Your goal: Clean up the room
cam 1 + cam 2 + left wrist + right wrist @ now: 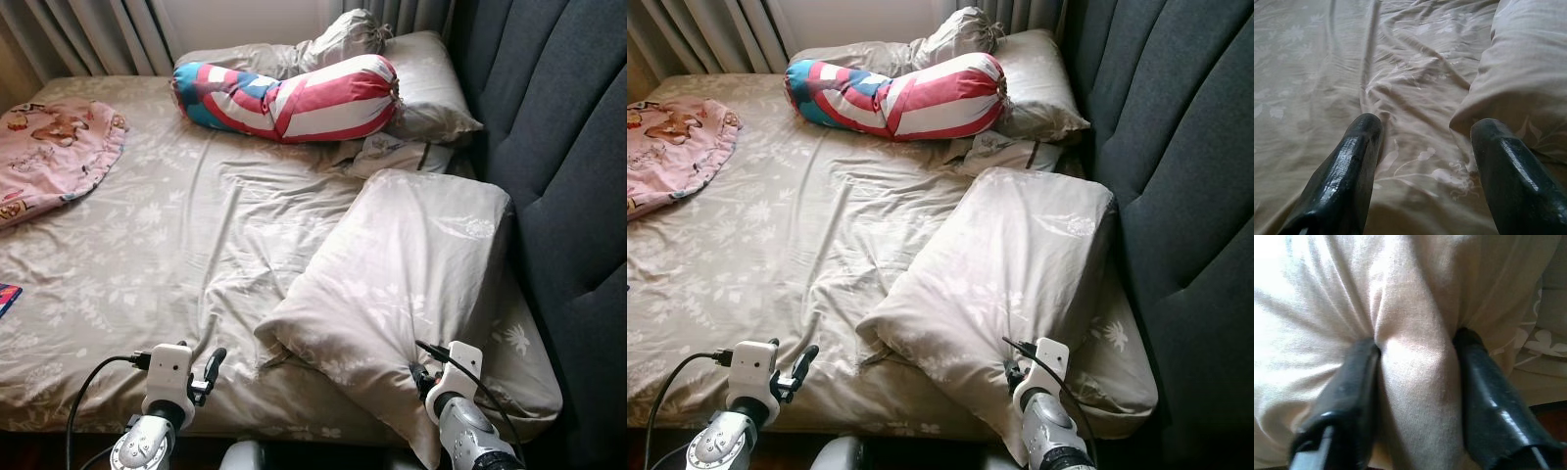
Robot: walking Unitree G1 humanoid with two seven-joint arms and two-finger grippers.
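My right end effector [1415,382] pinches a fold of the pillow [402,284] at the bed's [147,245] near right corner, to shift it. My left end effector [1425,166] hovers wide, empty, over the near edge.

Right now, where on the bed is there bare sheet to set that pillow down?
The widest free patch is the mid-bed sheet, bordered by the pink blanket, the striped bolster and the pillow pinched by the right gripper. The headboard side is crowded with pillows. The open left gripper hovers at the near edge.
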